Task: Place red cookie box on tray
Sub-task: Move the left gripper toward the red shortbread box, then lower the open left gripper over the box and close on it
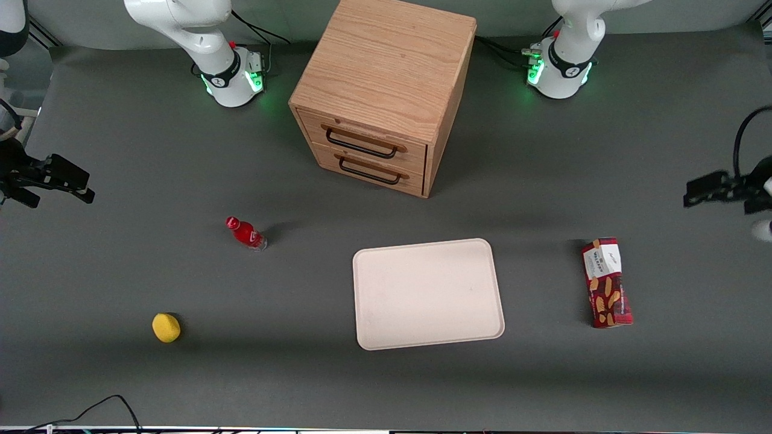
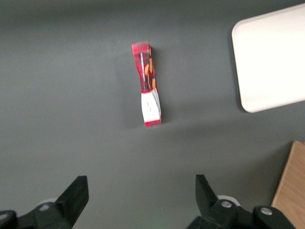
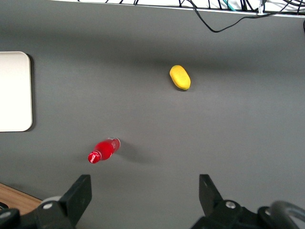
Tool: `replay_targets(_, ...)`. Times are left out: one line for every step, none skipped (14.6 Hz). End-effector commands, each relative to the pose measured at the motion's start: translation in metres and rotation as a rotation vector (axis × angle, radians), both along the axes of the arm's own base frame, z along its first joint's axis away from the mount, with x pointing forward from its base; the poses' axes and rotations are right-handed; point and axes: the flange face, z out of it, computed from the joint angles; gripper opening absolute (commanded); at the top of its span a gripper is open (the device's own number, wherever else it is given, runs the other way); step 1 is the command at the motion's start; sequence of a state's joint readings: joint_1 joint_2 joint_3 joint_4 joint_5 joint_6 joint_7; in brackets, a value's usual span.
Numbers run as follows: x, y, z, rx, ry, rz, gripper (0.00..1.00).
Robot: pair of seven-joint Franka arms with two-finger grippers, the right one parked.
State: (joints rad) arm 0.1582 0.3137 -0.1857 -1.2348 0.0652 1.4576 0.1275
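Nothing done yet: box (image 1: 607, 283) lies on tabletop (image 1: 181, 374), apart from tray (image 1: 427, 293), toward working arm's end. Hand (image 2: 142, 191) released, empty, hovering above box. Left: grasp, carry, set on tray.

- The box (image 1: 607, 283) has a white end with small dark print on it. The letters are too tiny to read.
- The red bottle (image 1: 245, 233) has a white mark on its label. It can't be read either.
- The gripper (image 2: 142, 200) hangs above the bench with its jaws wide apart, and it has no words on it.
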Motion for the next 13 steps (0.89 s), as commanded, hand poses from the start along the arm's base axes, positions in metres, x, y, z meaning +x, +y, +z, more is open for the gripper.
replay_targets(0.029, 0.005, -0.056, -0.014, -0.012, -0.013, 1.0)
replay_targets(0.038, 0.005, -0.082, -0.016, -0.021, -0.016, 1.0)
replay_targets(0.045, 0.004, -0.106, -0.018, -0.034, -0.012, 1.0)
replay_targets(0.052, 0.001, -0.128, -0.021, -0.054, -0.008, 1.0)
replay_targets(0.058, 0.0, -0.151, -0.023, -0.068, -0.001, 1.0)
replay_targets(0.064, 0.0, -0.175, -0.024, -0.08, 0.006, 1.0)
replay_targets(0.07, 0.002, -0.195, -0.02, -0.096, 0.003, 1.0)
replay_targets(0.074, 0.003, -0.215, -0.016, -0.113, 0.0, 1.0)
replay_targets(0.077, 0.009, -0.233, -0.009, -0.129, 0.009, 1.0)
replay_targets(0.078, 0.012, -0.252, -0.003, -0.141, 0.01, 1.0)
replay_targets(0.078, 0.015, -0.268, -0.004, -0.149, 0.011, 1.0)
replay_targets(0.078, 0.017, -0.283, 0.004, -0.148, 0.008, 1.0)
replay_targets(0.079, 0.02, -0.297, 0.008, -0.144, 0.007, 1.0)
